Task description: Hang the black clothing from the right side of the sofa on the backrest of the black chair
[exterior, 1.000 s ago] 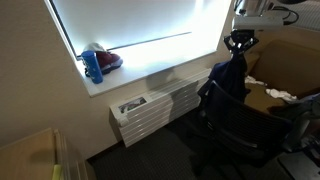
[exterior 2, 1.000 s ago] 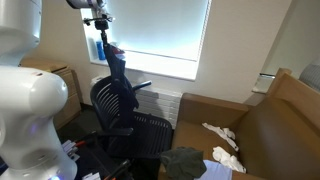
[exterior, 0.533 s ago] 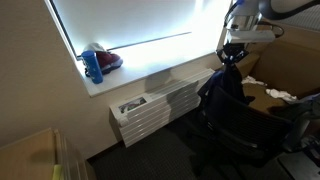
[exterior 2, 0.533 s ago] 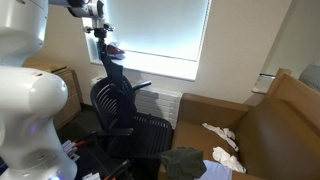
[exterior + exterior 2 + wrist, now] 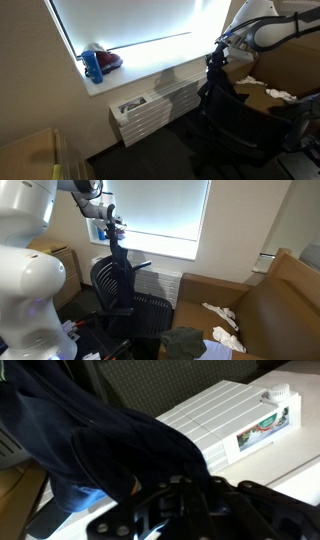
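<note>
Window (image 5: 130, 25) glare takes up most of the wall, bright behind everything else. A brown sofa (image 5: 285, 295) sits off to one side with white cloths (image 5: 222, 315) lying on its seat. The black chair (image 5: 115, 290) stands in front of the window, close to a white ribbed heater (image 5: 150, 108) under the sill. The black clothing (image 5: 119, 255) is well away from the sofa: it hangs in a narrow dark fall from just under the gripper (image 5: 116, 225) onto the top of the chair's backrest. In the wrist view its folds fill the frame left of the heater. The gripper sits right at the cloth's upper end, pinching the cloth. A blue bottle (image 5: 93, 66) stands on the sill
</note>
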`<state>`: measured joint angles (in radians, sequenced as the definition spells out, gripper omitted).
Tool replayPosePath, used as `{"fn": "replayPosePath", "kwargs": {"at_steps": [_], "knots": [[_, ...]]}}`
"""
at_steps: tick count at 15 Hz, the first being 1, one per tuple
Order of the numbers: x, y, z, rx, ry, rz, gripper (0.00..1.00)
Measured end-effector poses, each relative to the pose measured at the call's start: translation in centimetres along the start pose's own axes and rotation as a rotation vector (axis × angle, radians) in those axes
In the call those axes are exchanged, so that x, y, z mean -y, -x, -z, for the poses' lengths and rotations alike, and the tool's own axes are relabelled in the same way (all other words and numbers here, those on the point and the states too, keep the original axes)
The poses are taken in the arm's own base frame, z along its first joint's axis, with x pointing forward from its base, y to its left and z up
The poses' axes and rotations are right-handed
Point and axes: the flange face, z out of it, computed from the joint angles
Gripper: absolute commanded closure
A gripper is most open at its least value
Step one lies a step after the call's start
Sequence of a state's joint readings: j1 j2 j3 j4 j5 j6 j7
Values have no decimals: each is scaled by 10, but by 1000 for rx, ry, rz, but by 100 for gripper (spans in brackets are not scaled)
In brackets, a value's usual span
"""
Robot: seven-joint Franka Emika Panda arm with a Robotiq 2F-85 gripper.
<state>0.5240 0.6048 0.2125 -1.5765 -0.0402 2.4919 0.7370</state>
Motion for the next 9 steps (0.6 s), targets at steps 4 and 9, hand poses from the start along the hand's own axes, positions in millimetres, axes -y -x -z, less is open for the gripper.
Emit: {"fn": "replayPosePath", "kwargs": {"at_steps": [4,9], "knots": [[-35,1,-11,-131,-125,142,98],[-17,48,61,-196,-186,201,98]]}}
